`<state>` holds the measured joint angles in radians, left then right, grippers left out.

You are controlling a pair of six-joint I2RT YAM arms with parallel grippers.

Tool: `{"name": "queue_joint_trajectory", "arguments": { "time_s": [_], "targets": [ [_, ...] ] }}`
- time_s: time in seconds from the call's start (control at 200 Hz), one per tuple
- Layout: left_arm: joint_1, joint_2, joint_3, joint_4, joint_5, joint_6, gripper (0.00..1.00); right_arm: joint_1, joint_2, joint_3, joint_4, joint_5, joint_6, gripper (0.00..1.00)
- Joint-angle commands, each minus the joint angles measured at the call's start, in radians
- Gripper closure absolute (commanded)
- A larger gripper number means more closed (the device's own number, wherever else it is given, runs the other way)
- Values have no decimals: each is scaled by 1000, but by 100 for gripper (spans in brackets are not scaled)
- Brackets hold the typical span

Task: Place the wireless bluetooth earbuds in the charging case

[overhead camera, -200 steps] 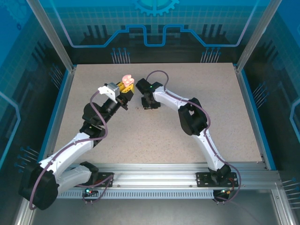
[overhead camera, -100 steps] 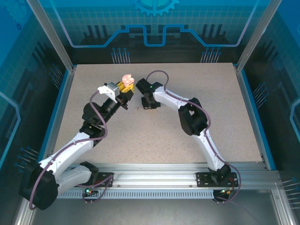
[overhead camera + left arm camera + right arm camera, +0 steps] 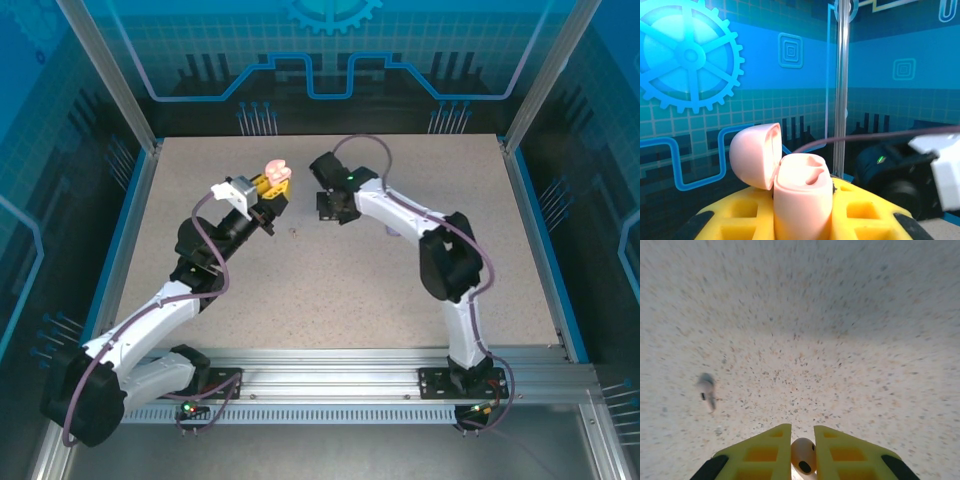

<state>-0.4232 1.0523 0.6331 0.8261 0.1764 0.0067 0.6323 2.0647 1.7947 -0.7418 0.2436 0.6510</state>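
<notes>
Shifting rightward and farther back since a second ago, the right arm (image 3: 400,212) is carrying the right jaws over the speckled tabletop (image 3: 350,290). They are pinching a pale earbud (image 3: 803,456) between their yellow fingers (image 3: 762,454). A second earbud (image 3: 706,388) is lying blurred on the tabletop, off to their left. The left arm (image 3: 200,262) is keeping the left jaws clamped on the pink charging case (image 3: 802,195), which is standing upright, raised off the tabletop, its lid (image 3: 754,155) hanging open.
</notes>
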Motion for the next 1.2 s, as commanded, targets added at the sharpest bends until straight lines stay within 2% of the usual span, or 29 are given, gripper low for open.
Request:
{"name": "queue_joint_trajectory", "arguments": {
  "time_s": [0.0,0.195,0.59,0.945,1.196],
  "targets": [
    [-14,12,37,66,34,11,100,-28,-128,-59,64,4,10,84],
    [-36,18,40,70,41,20,100,-73,-335,-143,115,-6,-20,83],
    [-115,64,29,100,60,71,100,-128,-679,-277,358,-192,-15,83],
    [-167,110,56,89,43,134,100,-115,-816,-427,675,-457,92,83],
    [-183,144,71,124,17,125,100,-71,-869,-566,867,-524,126,85]
  ]
}}
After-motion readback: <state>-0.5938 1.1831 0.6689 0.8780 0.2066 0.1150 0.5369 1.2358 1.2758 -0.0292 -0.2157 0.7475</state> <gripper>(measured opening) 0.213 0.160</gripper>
